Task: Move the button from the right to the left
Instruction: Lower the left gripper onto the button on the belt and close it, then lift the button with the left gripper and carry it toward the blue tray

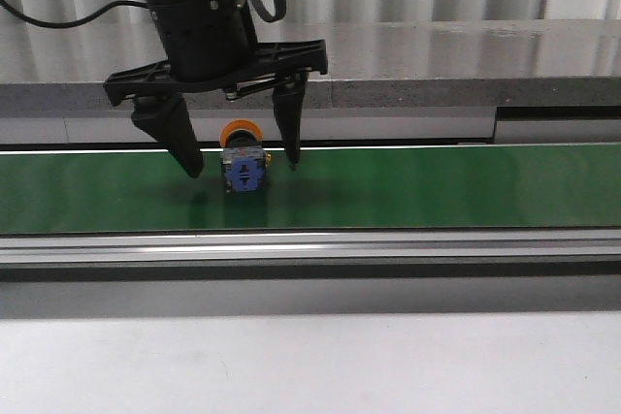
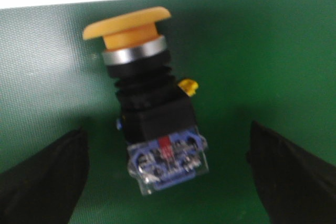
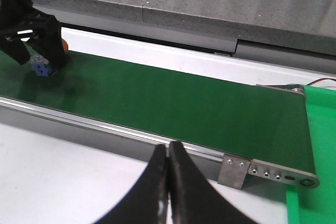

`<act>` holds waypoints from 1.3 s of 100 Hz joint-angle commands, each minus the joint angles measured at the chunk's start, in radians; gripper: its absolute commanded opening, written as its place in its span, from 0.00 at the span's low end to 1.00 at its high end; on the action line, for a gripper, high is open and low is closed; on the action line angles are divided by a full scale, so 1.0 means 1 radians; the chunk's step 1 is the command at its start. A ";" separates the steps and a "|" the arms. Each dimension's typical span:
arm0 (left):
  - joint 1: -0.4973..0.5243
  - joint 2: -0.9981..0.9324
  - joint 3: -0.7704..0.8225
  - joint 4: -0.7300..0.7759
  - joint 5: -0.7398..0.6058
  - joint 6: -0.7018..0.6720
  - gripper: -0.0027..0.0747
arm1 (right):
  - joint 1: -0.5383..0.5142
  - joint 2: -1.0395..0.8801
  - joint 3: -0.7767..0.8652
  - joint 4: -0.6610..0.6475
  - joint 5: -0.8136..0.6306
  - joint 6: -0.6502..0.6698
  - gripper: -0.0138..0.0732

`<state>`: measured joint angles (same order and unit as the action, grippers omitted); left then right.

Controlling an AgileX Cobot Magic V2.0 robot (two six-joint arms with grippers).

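The left gripper (image 1: 241, 164), spread, straddles the button (image 1: 244, 164) on the belt (image 1: 437, 186); markings seem too blurred to read.

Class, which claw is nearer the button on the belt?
Left. The left claw straddles the button, open around it. The right claw is shut, far off by the belt's other end.

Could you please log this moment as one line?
left gripper: open, straddling button | button: on green belt | right gripper: shut, away

Green belt (image 1: 437, 191) carries button (image 1: 243, 167), lying on side.
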<state>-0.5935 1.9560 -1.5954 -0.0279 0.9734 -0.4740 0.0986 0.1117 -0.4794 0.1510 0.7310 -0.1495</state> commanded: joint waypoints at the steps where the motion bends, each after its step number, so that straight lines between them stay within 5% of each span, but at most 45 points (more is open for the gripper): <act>1: 0.015 -0.050 -0.032 -0.010 -0.036 -0.018 0.75 | -0.001 0.011 -0.024 0.008 -0.067 -0.009 0.08; 23: 0.032 -0.050 -0.032 -0.008 -0.006 -0.027 0.17 | -0.001 0.011 -0.024 0.008 -0.067 -0.009 0.08; 32: 0.033 -0.050 -0.032 -0.004 0.003 -0.027 0.02 | -0.001 0.011 -0.024 0.008 -0.067 -0.009 0.08; 81: 0.077 -0.151 -0.110 0.076 0.122 0.048 0.01 | -0.001 0.011 -0.024 0.008 -0.067 -0.009 0.08; 130: 0.395 -0.211 -0.099 0.077 0.277 0.299 0.01 | -0.001 0.011 -0.024 0.008 -0.067 -0.009 0.08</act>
<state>-0.2545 1.8056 -1.6744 0.0469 1.2304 -0.2191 0.0986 0.1117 -0.4794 0.1510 0.7346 -0.1495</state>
